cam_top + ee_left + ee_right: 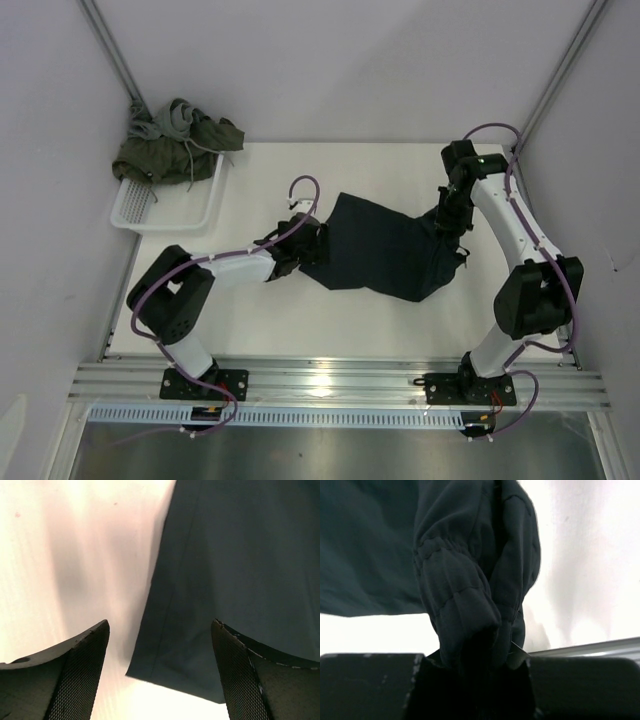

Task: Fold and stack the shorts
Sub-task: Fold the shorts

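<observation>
Your right gripper pinched the puckered, gathered edge of the navy shorts, while your left gripper gaped wide at their smooth hem.

both arms white, black joints; purple cables; mesh-textured black fingers

Top view evenly lit, sharp; glare on rail. Wrist views: desk blown out white, shorts near-black, soft shadows, close cloth slightly blurred.
</observation>
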### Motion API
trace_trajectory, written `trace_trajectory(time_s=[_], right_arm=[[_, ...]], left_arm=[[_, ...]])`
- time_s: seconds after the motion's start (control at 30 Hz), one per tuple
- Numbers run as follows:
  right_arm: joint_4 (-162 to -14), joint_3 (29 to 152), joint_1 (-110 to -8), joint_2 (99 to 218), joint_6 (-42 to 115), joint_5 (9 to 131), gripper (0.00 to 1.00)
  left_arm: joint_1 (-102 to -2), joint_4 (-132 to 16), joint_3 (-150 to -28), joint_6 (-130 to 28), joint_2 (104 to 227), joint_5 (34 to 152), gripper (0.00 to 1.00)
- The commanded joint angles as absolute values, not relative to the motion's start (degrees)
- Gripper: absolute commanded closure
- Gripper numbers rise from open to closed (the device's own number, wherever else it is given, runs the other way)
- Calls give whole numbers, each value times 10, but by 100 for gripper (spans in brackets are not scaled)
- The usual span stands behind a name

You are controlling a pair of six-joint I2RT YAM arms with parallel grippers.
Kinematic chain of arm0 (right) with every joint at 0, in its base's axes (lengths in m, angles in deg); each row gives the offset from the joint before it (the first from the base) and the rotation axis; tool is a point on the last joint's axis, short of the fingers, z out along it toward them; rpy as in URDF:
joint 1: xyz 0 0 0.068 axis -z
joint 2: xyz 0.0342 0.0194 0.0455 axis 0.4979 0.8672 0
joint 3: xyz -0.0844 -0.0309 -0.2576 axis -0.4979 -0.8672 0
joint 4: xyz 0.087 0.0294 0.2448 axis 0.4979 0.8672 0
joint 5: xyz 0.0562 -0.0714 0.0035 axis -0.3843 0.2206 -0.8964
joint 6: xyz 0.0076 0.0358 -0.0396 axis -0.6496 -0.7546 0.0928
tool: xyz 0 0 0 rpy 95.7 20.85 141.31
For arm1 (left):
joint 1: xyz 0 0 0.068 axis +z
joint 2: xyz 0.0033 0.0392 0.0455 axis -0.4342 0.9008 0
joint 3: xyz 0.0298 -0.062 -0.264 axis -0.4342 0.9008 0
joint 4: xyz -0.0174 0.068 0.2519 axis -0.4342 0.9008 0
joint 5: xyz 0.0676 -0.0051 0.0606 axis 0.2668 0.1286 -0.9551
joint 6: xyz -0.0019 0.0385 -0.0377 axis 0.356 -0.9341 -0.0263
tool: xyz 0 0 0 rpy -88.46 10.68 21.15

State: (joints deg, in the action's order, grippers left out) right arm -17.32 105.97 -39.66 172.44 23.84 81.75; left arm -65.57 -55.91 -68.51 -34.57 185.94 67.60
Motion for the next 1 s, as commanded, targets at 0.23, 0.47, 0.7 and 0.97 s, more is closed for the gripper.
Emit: trace_trajectory(time_s=[0.23, 0.47, 0.7, 0.97], right_arm=[[-85, 1167, -380, 1756, 242, 885, 100], [-66, 1170, -339, 1753, 240, 964, 100], [-67, 1185, -342, 1774, 244, 962, 100], [-79, 1198, -368, 1791, 237, 885, 100]], left_arm=[[-656, -607, -711, -324, 1888, 707, 17], [-677, -617, -725, -310, 1910, 712, 18], [-712, -623, -749, -300, 1930, 721, 19], [-725, -641, -779, -293, 1959, 722, 19]])
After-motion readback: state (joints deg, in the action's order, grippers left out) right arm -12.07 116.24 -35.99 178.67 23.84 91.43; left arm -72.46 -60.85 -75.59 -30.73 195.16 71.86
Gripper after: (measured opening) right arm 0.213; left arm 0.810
